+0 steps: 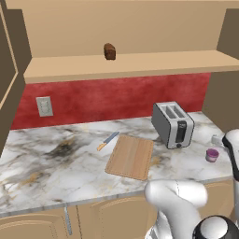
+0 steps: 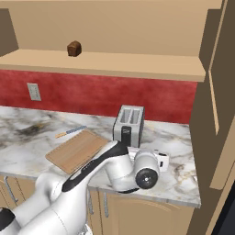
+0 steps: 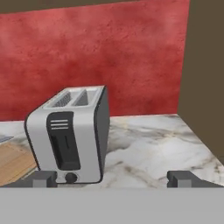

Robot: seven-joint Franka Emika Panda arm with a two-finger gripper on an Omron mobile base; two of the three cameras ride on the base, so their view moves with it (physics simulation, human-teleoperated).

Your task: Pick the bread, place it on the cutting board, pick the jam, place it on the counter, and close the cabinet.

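Left base view first: the open cabinet (image 1: 121,32) spans the wall, and the bread (image 1: 109,51) sits on its shelf, alone. Below it the marble worktop (image 1: 42,158) carries the cutting board (image 1: 130,156), bare, with a knife (image 1: 108,140) just beside its far corner and a toaster (image 1: 173,124) near its right. The jam (image 1: 212,155) stands on the worktop near the front edge, right of the toaster. In the hand view the jaws (image 3: 114,179) stand wide apart, holding nothing, low beside the toaster.

Even, diffuse rendered light; soft shadow under the shelf (image 1: 126,63); no glare; slightly soft hand view.
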